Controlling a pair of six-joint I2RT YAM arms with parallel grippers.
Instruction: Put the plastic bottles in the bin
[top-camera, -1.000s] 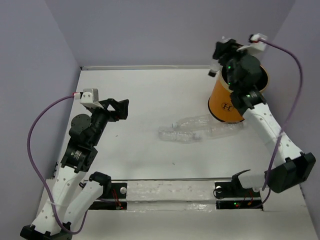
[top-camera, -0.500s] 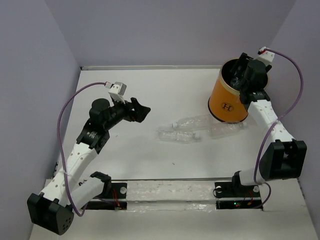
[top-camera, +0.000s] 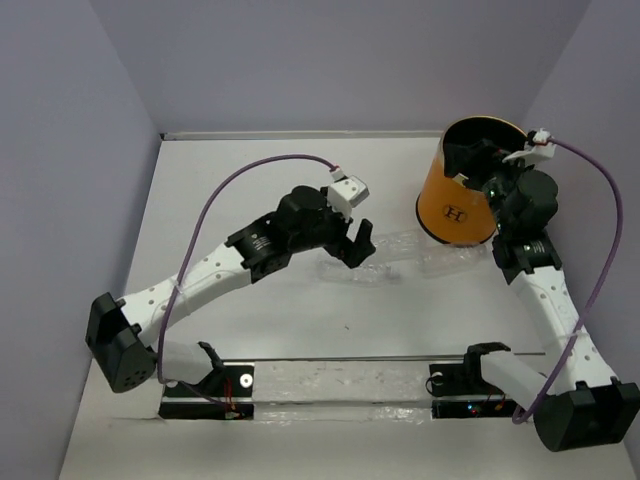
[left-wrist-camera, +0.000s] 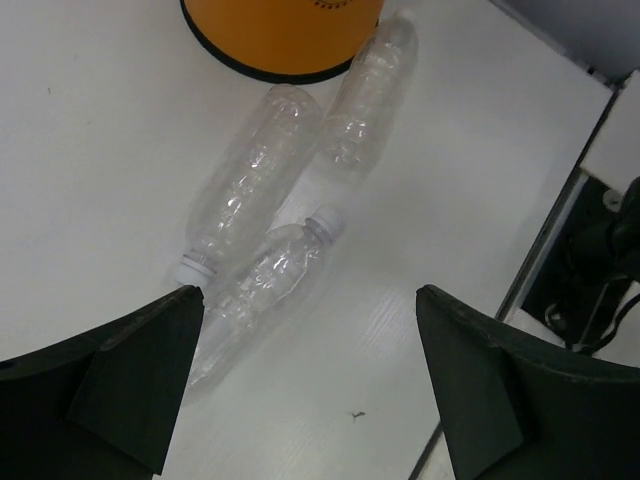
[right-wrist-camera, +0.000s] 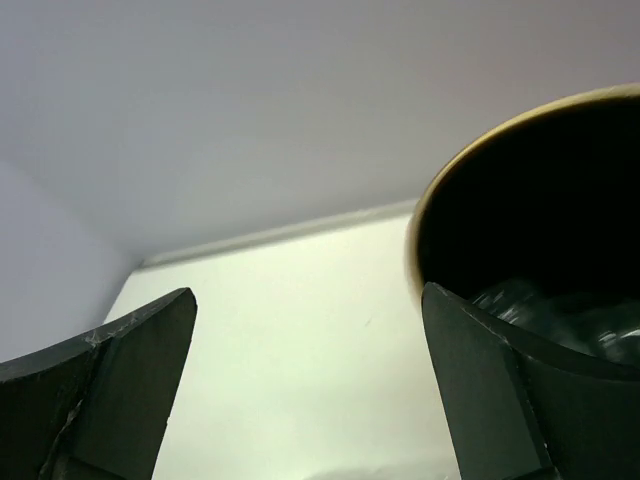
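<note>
Left gripper (left-wrist-camera: 308, 300): jaws wide apart, nothing held. It hangs over the bottle cluster mid-table, seen from the top at (top-camera: 352, 244).

Three clear plastic bottles lie flat on the white table (left-wrist-camera: 90, 150), all outside the bin:
- short bottle (left-wrist-camera: 262, 285): white cap pointing towards the bin, base end running under the left finger (left-wrist-camera: 130, 375). It sits in the gap between the two fingers but off to the left side. Can't tell if the finger touches it.
- long bottle (left-wrist-camera: 255, 180): lies diagonally, white cap end just beside the short bottle's side and base end near the foot of the bin.
- third bottle (left-wrist-camera: 368, 95): just beside the long bottle, far end right at the base of the bin (left-wrist-camera: 280, 30). In the top view it is at (top-camera: 452, 260), by the orange wall.

The bin (top-camera: 452, 210) stands upright at the far right of the table, "H" logo facing the arms.

Right gripper (right-wrist-camera: 308, 300): jaws spread, empty. It sits level with the bin's pale rim (right-wrist-camera: 425, 215), just beside the opening, shown from the top at (top-camera: 470, 165). Inside the black interior there is one clear bottle in the bin (right-wrist-camera: 545, 310), only partly visible.
</note>
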